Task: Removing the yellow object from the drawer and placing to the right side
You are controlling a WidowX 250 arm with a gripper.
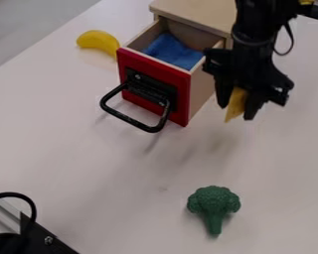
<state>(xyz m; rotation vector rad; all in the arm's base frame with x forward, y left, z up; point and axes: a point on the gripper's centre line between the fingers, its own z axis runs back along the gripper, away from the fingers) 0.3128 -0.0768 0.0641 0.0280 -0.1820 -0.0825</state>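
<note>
Gripper (pixel 236 109) pinches yellow object (pixel 235 102) right of drawer (pixel 140 63), likely held clear of drawer wall for safe set-down.

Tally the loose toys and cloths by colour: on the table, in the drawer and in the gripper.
Yellow: 2 (banana, piece in the gripper)
Blue: 1 (cloth in the drawer)
Green: 1 (broccoli)
Total: 4, leaving out an unclear yellow bit at the top edge.

Yellow obj. (pixel 235 106) — pt. hidden; cabinet (pixel 196 13) — cut off.
</note>
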